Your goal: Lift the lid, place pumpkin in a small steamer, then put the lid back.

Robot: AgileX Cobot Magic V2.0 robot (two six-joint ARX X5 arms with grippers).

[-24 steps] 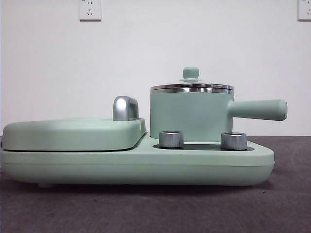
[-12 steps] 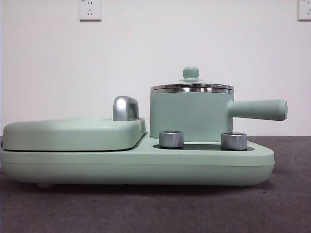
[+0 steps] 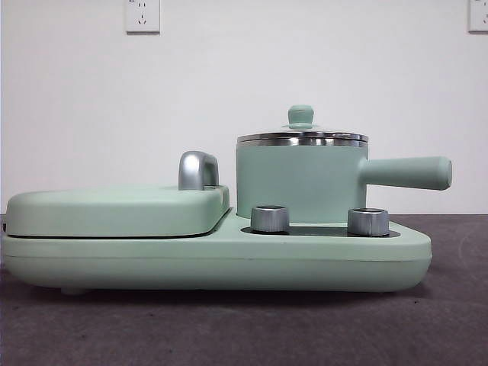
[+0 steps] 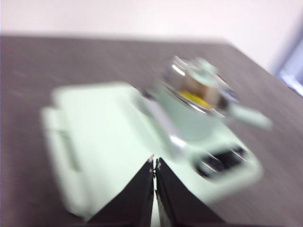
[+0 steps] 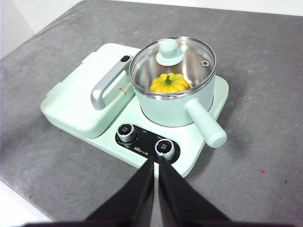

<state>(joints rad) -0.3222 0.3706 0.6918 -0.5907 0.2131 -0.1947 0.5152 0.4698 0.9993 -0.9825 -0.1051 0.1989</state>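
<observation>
The small steamer (image 3: 299, 183) (image 5: 175, 106) (image 4: 189, 118), a mint-green pot with a long side handle, stands on the right half of the cooker base. The glass lid (image 5: 176, 59) (image 3: 302, 136) rests on its rim, with its mint knob on top. Through the glass I see the yellow pumpkin (image 5: 169, 84) (image 4: 195, 98) inside the pot. My right gripper (image 5: 155, 163) hangs shut high above the table, on the control knob side of the base, holding nothing. My left gripper (image 4: 154, 163) is shut too, raised over the flat cover's side; its view is blurred. Neither gripper appears in the front view.
The wide flat mint-green cover (image 3: 114, 210) (image 5: 80, 101) with a chrome handle (image 3: 197, 170) (image 5: 106, 84) fills the left half of the base. Two steel control knobs (image 3: 270, 219) (image 3: 368, 222) sit in front of the pot. The table is dark grey.
The front view shows nothing moved; only a tiny shift of the picture. The lid stays on the pot.
</observation>
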